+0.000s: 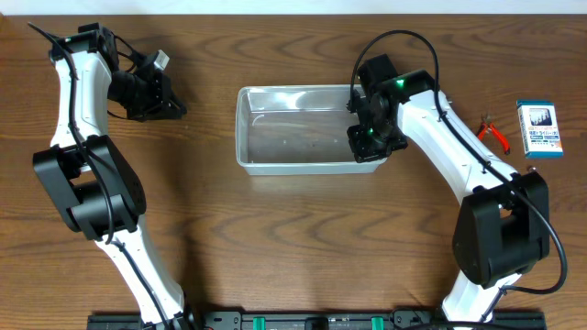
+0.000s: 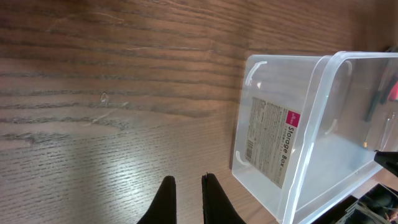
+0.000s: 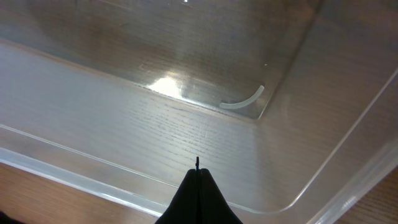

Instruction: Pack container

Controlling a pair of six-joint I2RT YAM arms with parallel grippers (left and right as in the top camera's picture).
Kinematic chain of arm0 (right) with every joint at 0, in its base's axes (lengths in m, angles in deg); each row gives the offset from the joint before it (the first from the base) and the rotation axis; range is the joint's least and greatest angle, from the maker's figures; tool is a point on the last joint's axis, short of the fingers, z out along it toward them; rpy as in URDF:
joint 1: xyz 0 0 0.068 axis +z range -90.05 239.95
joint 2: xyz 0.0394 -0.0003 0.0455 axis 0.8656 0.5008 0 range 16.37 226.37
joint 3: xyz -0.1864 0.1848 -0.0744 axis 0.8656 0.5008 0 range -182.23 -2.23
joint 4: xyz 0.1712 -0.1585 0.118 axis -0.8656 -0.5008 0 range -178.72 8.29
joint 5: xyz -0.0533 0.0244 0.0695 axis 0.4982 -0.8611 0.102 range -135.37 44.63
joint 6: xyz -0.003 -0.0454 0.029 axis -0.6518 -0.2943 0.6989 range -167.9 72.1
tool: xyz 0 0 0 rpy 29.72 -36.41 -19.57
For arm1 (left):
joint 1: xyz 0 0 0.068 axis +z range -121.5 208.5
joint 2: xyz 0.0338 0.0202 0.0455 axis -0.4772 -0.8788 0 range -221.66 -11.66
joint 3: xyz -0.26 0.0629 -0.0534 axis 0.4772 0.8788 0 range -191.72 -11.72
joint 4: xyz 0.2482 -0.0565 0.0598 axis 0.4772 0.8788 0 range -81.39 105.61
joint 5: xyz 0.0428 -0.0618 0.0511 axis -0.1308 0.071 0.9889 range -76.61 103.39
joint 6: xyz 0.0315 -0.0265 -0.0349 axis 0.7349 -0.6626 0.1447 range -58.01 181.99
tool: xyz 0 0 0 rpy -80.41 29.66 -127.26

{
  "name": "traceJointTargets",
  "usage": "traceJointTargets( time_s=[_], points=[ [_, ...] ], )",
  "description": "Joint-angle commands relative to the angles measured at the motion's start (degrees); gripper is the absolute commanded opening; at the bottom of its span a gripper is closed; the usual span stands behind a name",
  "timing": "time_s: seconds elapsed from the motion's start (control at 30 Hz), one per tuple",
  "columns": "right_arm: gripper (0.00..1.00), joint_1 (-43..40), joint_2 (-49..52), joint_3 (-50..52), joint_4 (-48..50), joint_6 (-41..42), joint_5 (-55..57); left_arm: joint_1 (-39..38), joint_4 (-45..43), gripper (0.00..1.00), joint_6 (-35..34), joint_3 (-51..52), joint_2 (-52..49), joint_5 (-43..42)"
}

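Container [image 1: 293, 137], a clear plastic tub with rounded corners, was seen lying at the middle of the wooden bench [image 1: 303, 238], its long side set left to right. A printed label [image 2: 273, 146] reading "Storage Box" was shown on its left end wall in the left wrist view. Nothing could be made out lying on its floor.

The right hand [image 3: 198, 171] was held over the right end of the container, near one of its rounded corners, with its fingers pressed together and nothing seen gripped between them. The left hand [image 2: 186, 182] was kept well apart from the container, over bare wood to its left, its fingers parted by a narrow gap and holding nothing.

Red-handled pliers [image 1: 495, 135] and a small blue-and-white box [image 1: 539, 129] were found lying side by side near the right edge.
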Motion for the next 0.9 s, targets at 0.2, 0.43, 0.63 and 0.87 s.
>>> traceJointTargets(
  time_s=[0.2, 0.43, 0.63, 0.87],
  points=[
    [0.01, 0.3, -0.9, 0.4, -1.1, 0.5, -0.3, 0.2, 0.2, 0.06, 0.1, -1.2, 1.7, 0.7],
    [0.01, 0.3, -0.9, 0.4, 0.7, 0.5, -0.2, 0.2, 0.2, 0.05, 0.1, -1.2, 1.7, 0.7],
    [0.01, 0.3, -0.9, 0.3, 3.0, 0.7, -0.2, 0.2, 0.2, 0.06, 0.1, -1.2, 1.7, 0.7],
    [0.01, 0.1, -1.0, -1.8, 5.2, 1.2, -0.2, 0.2, -1.3, 0.06, 0.1, -1.2, 1.7, 0.7]
  ],
)
